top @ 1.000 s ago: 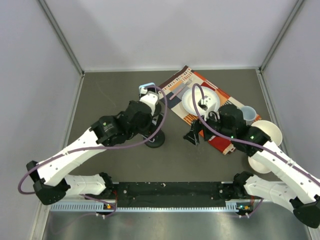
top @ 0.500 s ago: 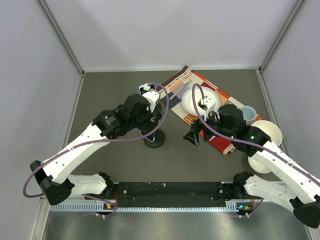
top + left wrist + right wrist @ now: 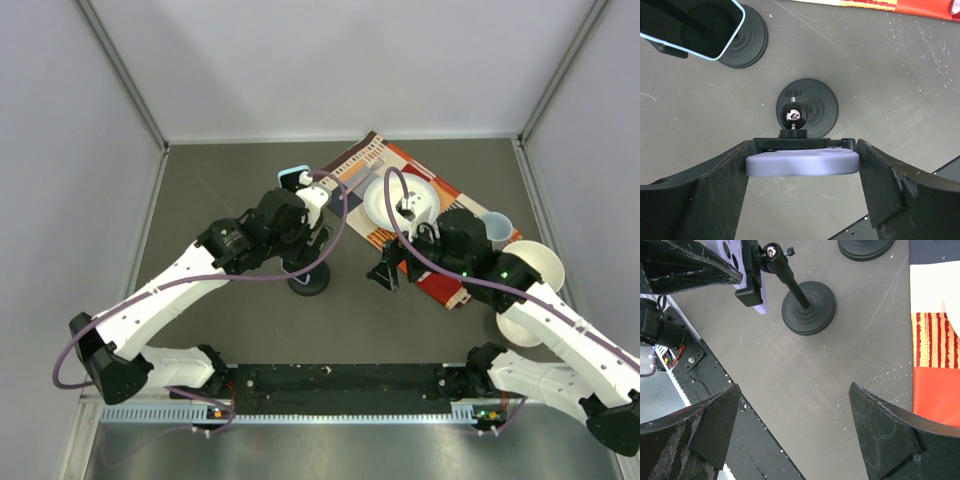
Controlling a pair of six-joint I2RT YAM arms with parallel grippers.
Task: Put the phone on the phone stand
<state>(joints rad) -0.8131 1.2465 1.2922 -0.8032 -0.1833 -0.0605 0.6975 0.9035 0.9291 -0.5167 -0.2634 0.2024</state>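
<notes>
Two wrist views show what the top view hides: right gripper (image 3: 794, 390) spread, empty. Lavender phone (image 3: 802, 164), lenses showing, sits in phone stand (image 3: 815, 100) cradle, left gripper (image 3: 803, 145) straddling it, grip unclear. Blue-cased phone (image 3: 690, 25) beyond.

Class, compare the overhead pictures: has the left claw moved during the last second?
Yes. Against the black stand base, the left claw has shifted slightly to the right and farther from the table's near edge.
</notes>
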